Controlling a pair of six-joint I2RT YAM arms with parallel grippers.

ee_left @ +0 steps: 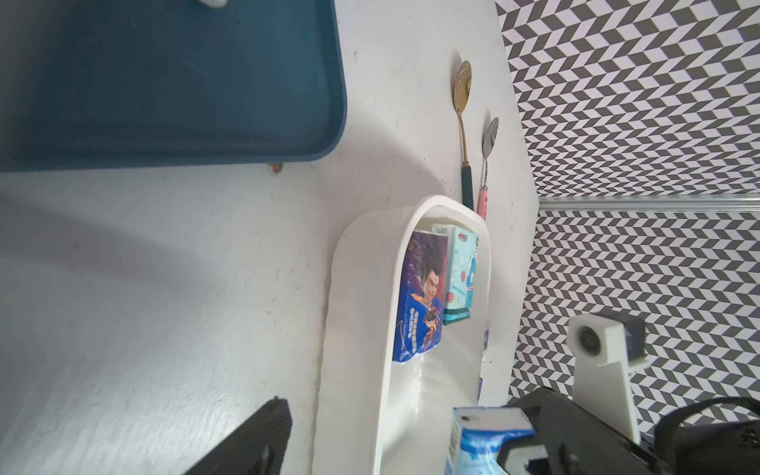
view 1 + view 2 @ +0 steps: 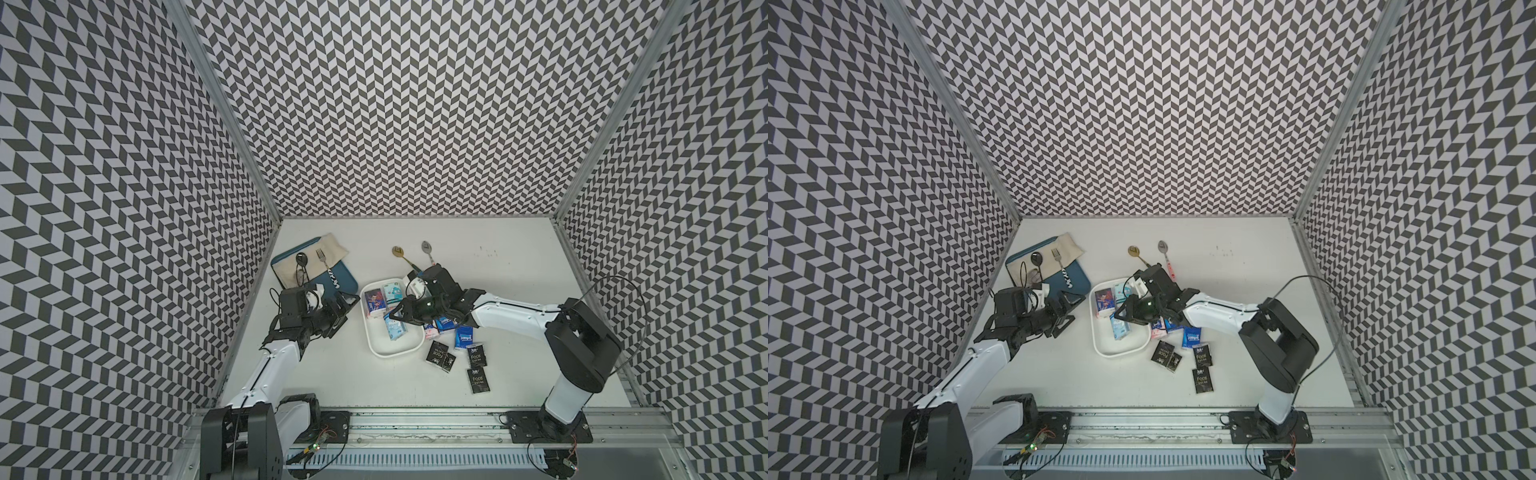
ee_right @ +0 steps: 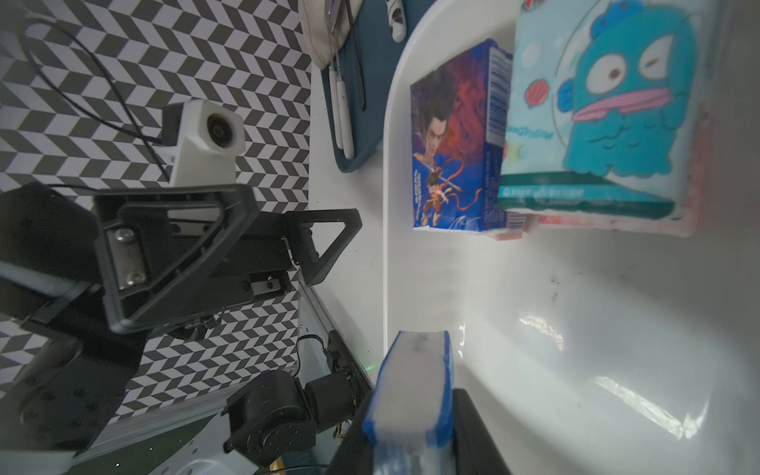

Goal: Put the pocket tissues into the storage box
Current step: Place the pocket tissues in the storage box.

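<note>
The right arm (image 2: 509, 316) stretches over the storage box (image 2: 371, 330), and the right jaws are closed to a narrow gap on a pale blue packet (image 2: 397, 329) of pocket tissues. They pinch it by its flat faces, so the right wrist view sees it end-on above the bare white floor of the box. Whether it touches that floor I cannot tell. At the far end of the box two more packets lie side by side. A dark blue packet (image 2: 374, 302) printed with a cartoon fighter lies against the wall nearer the left arm (image 2: 270, 365). A pale teal packet (image 2: 391, 291) with a cartoon fish rests on top of a pink packet (image 3: 608, 222). Other pocket tissues lie loose on the desk (image 2: 332, 374) just beside the box, on the right arm's side: a white-pink packet (image 2: 430, 332), blue packets (image 2: 464, 336) and four black "Face" packets (image 2: 478, 380). The left jaws stand wide open and hold nothing, above the desk between the box and a teal-blue tray (image 1: 164, 82). The tray carries a beige cloth (image 2: 332, 247), a fork (image 2: 321, 255) and a black spoon (image 2: 301, 259). A gold spoon (image 2: 397, 251) and a silver spoon (image 2: 427, 247) lie on the desk beyond the box.
</note>
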